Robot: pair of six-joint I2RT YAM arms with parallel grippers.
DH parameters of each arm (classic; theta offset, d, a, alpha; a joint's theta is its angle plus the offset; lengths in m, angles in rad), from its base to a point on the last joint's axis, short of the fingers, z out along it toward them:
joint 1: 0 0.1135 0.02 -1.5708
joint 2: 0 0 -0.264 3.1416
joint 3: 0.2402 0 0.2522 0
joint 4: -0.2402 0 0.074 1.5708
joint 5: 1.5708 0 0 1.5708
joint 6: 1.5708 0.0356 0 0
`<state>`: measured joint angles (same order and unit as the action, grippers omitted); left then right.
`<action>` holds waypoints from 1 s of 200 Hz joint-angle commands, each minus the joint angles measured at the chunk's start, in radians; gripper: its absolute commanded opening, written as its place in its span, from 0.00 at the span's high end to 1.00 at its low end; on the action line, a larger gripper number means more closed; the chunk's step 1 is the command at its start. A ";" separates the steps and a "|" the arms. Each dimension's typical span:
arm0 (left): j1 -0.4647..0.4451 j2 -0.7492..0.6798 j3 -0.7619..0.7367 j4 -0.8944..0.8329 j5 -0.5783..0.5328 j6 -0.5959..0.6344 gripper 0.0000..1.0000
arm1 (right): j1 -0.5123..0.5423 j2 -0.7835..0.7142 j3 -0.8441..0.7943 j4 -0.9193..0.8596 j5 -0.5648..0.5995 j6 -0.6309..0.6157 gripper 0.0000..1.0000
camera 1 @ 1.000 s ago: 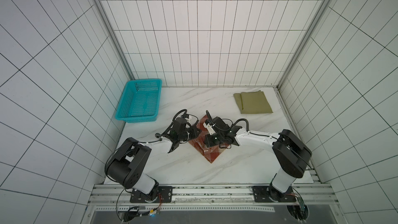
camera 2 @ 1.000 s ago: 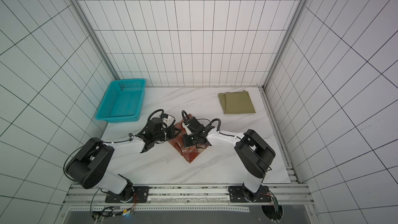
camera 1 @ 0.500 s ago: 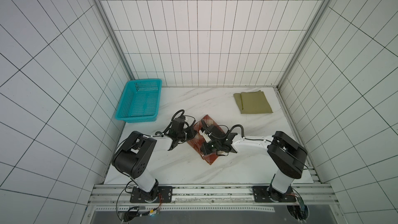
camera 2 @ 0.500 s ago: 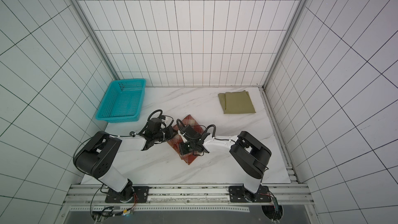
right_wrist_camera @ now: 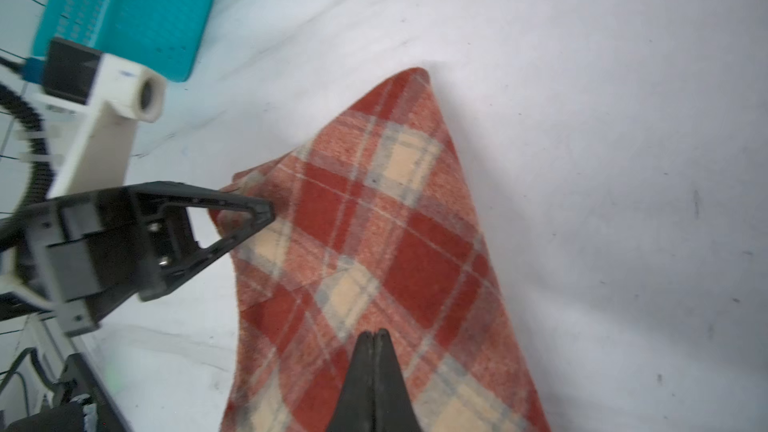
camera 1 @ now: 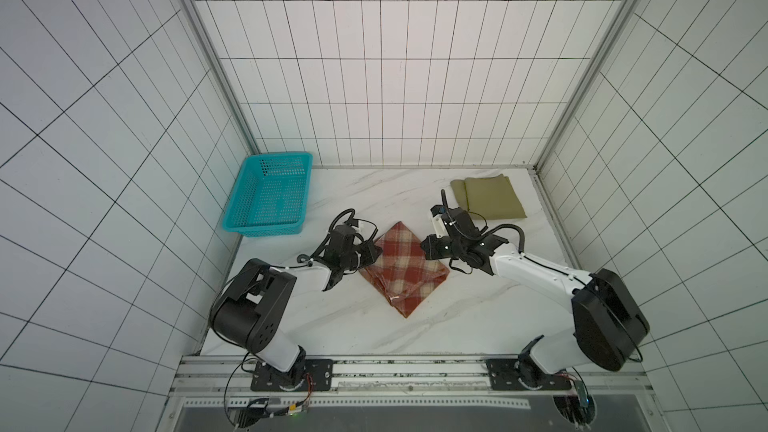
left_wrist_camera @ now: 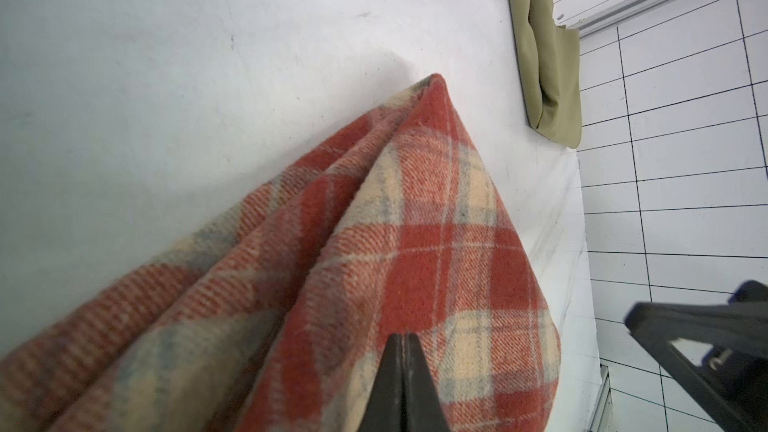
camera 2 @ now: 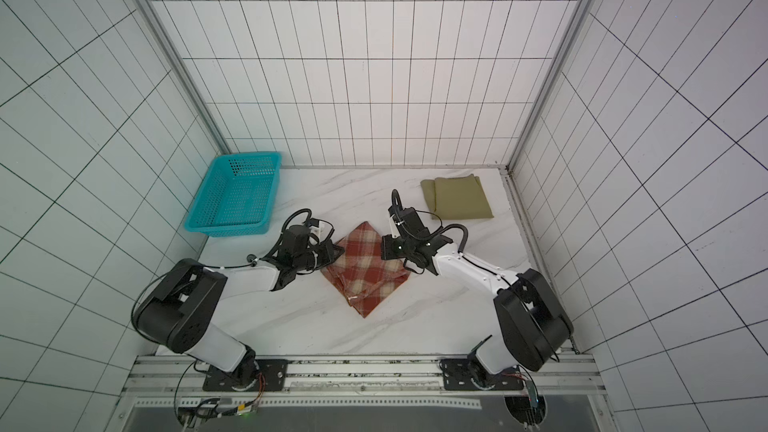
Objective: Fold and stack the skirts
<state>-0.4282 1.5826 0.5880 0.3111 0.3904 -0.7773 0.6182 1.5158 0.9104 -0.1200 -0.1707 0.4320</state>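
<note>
Plaid skirt (camera 1: 401, 268) between two empty grippers
Left fingers (left_wrist_camera: 388, 392) and right fingers (right_wrist_camera: 361, 392) are shut on nothing; the cloth between them rests on the worktop (camera 1: 332, 317).

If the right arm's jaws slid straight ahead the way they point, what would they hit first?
Most likely the plaid skirt: the right gripper, jaws shut, points down across it, tips well above the cloth. Past the skirt's far corner only bare table shows.
</note>
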 commanded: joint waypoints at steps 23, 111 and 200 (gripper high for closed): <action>-0.004 0.101 0.043 -0.004 -0.001 0.005 1.00 | -0.019 0.067 -0.119 0.020 -0.037 -0.022 1.00; -0.014 0.309 0.287 -0.024 0.034 0.068 1.00 | 0.202 0.092 -0.239 0.132 -0.058 0.165 1.00; -0.015 -0.044 0.284 -0.118 0.101 0.072 1.00 | 0.151 -0.033 -0.029 0.042 -0.091 0.070 1.00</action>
<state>-0.4389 1.6417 0.8982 0.2382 0.4702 -0.7132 0.8314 1.5341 0.7609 -0.0189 -0.2291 0.5476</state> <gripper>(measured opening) 0.049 0.046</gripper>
